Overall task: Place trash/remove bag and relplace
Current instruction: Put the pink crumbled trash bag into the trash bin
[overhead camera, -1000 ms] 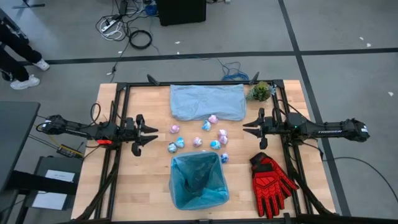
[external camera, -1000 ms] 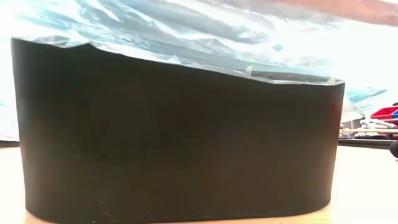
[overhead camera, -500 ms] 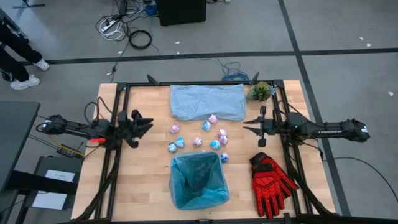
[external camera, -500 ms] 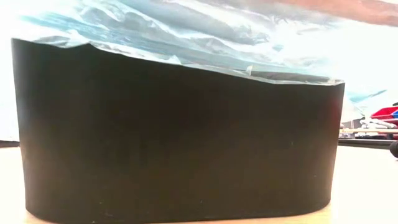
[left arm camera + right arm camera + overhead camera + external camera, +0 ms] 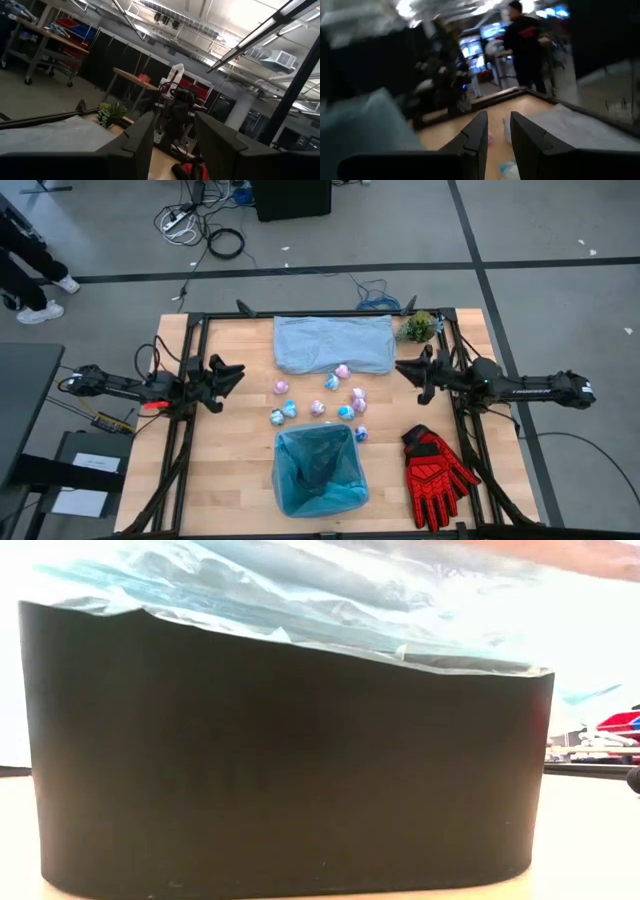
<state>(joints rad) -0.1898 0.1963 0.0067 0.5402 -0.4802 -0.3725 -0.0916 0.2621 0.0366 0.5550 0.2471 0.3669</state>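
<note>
The table [image 5: 230, 470] is a pale wooden top inside a black frame. At its 12 o'clock edge lies a dull grey-blue bag [image 5: 333, 343], spread flat. At 6 o'clock stands the bin [image 5: 280, 760], a dark tub lined with the cyan bag [image 5: 318, 470], whose crinkled rim folds over the bin's edge; in the low view the bin fills nearly everything, with the liner bunched along its top.

At about 4 o'clock, just beside the bin, lies a red-and-black glove [image 5: 435, 464], palm down. A small green plant [image 5: 417, 327] sits at roughly 1 o'clock, near the grey-blue bag's corner.

The left hand [image 5: 232, 370] hangs over the table at 9 o'clock, well apart from the trash, fingers partly spread and holding nothing. The right hand [image 5: 408, 369] hangs at 3 o'clock, near the plant and above the glove, its fingers [image 5: 476, 131] only a narrow gap apart and empty.

The trash [image 5: 320, 402], pink, blue and white paper wads, lies scattered at the table's centre, between the grey-blue bag and the bin, none of it in the bin that can be seen.

A person [image 5: 525, 45] stands in the room beyond the table.
</note>
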